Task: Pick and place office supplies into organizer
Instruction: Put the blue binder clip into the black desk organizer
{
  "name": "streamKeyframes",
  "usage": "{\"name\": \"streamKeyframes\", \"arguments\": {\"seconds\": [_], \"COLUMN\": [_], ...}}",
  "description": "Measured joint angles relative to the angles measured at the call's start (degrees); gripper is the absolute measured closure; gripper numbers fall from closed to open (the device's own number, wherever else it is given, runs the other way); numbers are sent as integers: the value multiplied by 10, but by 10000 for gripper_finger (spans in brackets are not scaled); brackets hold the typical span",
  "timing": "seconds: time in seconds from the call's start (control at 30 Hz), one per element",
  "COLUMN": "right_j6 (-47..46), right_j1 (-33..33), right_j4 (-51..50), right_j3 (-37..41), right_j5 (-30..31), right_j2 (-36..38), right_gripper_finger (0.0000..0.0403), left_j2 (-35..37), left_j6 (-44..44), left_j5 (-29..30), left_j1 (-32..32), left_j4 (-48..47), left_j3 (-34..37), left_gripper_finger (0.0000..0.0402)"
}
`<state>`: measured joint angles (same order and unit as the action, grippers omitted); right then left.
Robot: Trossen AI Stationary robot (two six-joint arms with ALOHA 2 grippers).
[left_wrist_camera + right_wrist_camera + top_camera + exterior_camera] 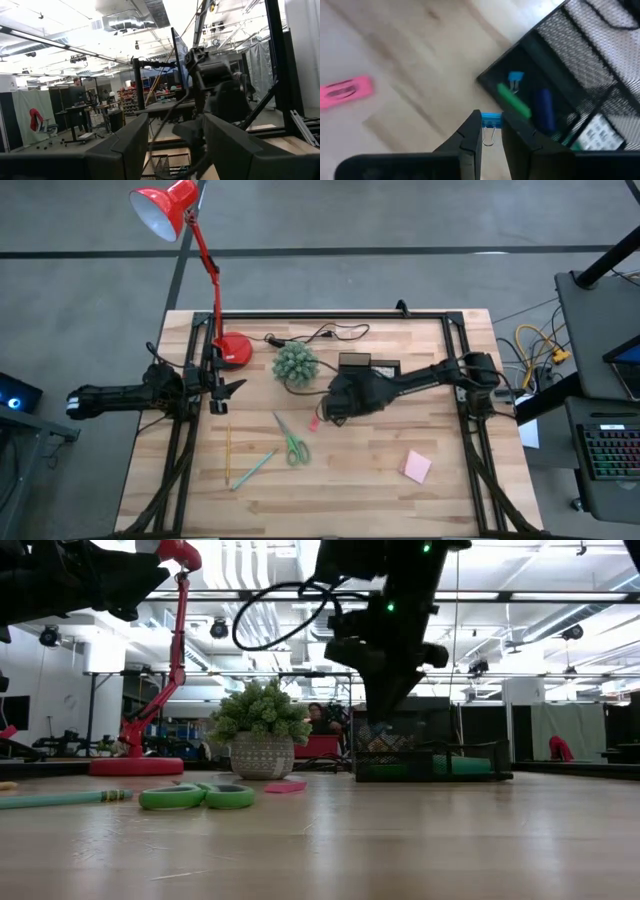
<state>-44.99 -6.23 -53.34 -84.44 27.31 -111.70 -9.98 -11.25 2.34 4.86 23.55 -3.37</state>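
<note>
In the right wrist view my right gripper [491, 126] is shut on a small blue binder clip [490, 118], in the air beside the near corner of the black mesh organizer [570, 75]. The organizer holds another blue clip [515, 77], a green item [512, 100] and a dark blue item [544, 110]. From above, my right gripper [333, 408] hovers between the organizer [366, 365] and the green-handled scissors [293, 443]. A pink eraser [345, 91] lies flat on the wood. My left gripper [222, 390] waits open by the lamp base. My right gripper pinches the blue binder clip by its blue body [491, 117] between the two fingertips, pointing down from above. The clip is lifted clear of the table, and its wire loop [489, 139] shows in the gap between the fingers.
The fuzzy green plant [295, 365] stands left of the organizer, with the red lamp base [235, 350] and its cable behind. A yellow pencil [228, 455], a light green pen [255, 468] and a pink sticky-note pad [417, 467] lie on the near half of the table.
</note>
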Motion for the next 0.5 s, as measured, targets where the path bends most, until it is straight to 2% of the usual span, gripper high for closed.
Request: {"name": "streamKeyframes", "arguments": {"seconds": [0.4, 0.5], "right_j6": [58, 107], "right_j1": [71, 75], "right_j4": [49, 83], "right_j3": [24, 37], "right_j5": [-1, -3], "right_j2": [-1, -1], "right_gripper_finger": [351, 351], "left_j2": [0, 0], "left_j6": [-1, -1], "left_j5": [0, 0], "left_j1": [0, 0], "left_j4": [0, 0], "left_j3": [0, 0], "left_gripper_finger": [226, 226]}}
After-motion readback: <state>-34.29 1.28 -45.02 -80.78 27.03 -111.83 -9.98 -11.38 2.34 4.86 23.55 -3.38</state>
